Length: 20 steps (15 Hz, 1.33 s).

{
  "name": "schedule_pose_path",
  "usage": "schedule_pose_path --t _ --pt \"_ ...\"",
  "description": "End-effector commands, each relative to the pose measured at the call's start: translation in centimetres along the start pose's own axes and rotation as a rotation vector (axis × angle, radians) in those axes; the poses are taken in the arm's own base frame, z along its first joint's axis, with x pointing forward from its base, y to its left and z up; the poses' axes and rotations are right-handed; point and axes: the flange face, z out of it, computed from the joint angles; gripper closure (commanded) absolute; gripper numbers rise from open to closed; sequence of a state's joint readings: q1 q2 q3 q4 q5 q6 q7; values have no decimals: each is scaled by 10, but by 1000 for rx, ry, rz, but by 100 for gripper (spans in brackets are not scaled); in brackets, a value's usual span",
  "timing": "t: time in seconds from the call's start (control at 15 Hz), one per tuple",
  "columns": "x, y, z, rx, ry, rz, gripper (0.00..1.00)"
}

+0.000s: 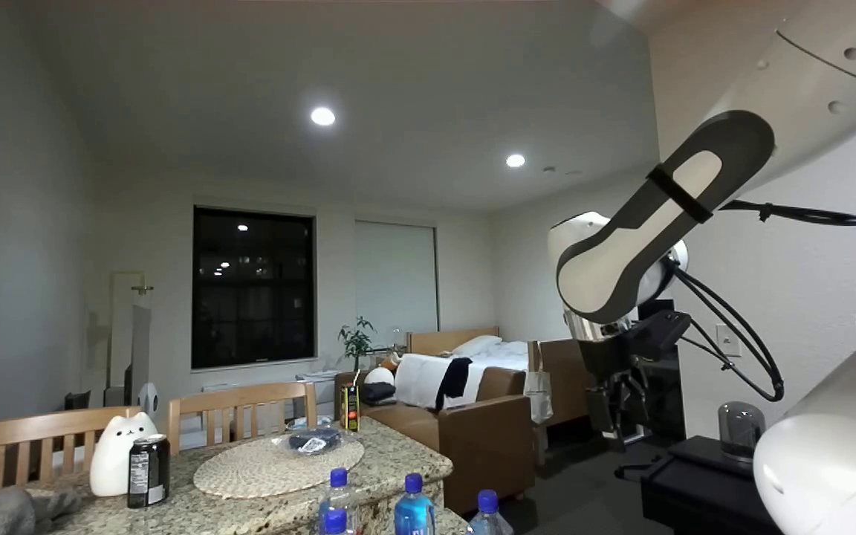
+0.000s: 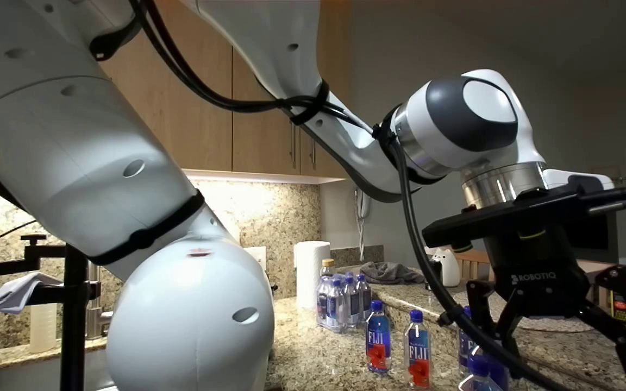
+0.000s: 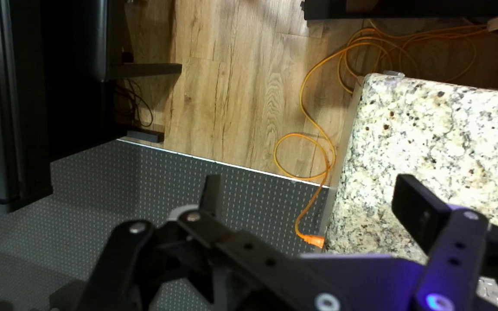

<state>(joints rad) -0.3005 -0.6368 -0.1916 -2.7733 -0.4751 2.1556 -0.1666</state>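
Across the lower half of the wrist view, the gripper (image 3: 314, 201) stood with its jaws well apart, a dark mat (image 3: 257, 190) and the edge of a granite counter (image 3: 435, 147) showing between them. Its base was cut off below, and a clear, shiny thing (image 3: 493, 292) at four o'clock was too hidden to make out. In an exterior view, the bottles nearest it (image 2: 479, 365) showed between four and five o'clock, partly covered by a black cable (image 2: 420, 252) and the gripper, so their number could not be told. A cluster of bottles (image 2: 336, 304) between five and six overlapped too much to count.

Two blue-capped bottles (image 2: 377, 328) with red patches stood upright at five o'clock, and one paper towel roll (image 2: 313, 274) at six. In an exterior view, four blue caps (image 1: 413, 484) showed near six o'clock, the bottles' lower parts out of frame or hidden. One black can (image 1: 148, 474) overlapped one white cat figure (image 1: 110, 462) at eight o'clock; one woven placemat (image 1: 250, 472) lay at seven. Two ceiling lights (image 1: 322, 116) shone at eleven and one.
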Motion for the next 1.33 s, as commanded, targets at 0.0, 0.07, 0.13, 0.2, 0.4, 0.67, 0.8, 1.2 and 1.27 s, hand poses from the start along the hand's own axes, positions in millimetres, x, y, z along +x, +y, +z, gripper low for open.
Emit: schedule_pose_path --t 0.0,0.07,0.13,0.2,0.4,0.67,0.8,1.2,1.27 --pt "21 -17 -8 15 12 -4 0" --pt "29 -25 -13 22 30 -13 0" --pt "35 -31 -17 31 41 -20 0" --pt "43 -40 -22 51 55 -33 0" --pt "69 -59 -36 103 98 -47 0" --pt "110 -80 -56 166 158 -1 0" --pt "134 -89 -63 205 213 58 0" --pt "163 -104 -71 221 274 91 0" --pt "168 -107 -70 221 272 91 0"
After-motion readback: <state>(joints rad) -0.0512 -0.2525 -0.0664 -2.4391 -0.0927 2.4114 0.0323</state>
